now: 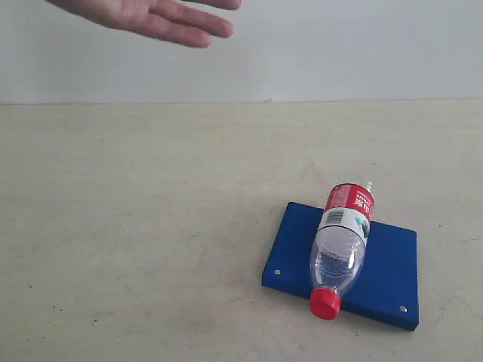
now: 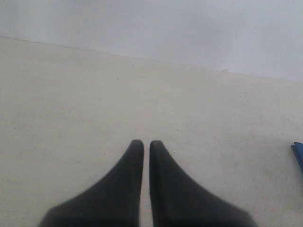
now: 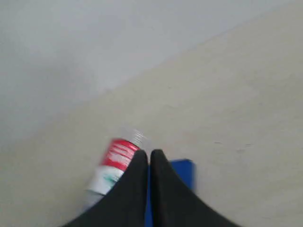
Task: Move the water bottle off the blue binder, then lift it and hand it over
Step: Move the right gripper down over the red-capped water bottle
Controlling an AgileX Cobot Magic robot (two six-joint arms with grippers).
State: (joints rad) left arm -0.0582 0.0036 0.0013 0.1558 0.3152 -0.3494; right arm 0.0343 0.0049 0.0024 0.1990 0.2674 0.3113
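The water bottle lay on its side on the blue binder, just beyond the right claw, whose fingers were pressed together on nothing. The left claw, likewise pressed together, hung over the matte beige surface. A plain pale wall bounded the surface at its far edge.

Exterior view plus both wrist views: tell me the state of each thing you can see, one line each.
Bottle: capped, lying on its side on the binder.
Binder: closed, flat on the table, under the bottle.
Left pincer: shut, holding nothing.
Right pincer: shut, holding nothing.
Hand: open, fingers stretched out, empty.
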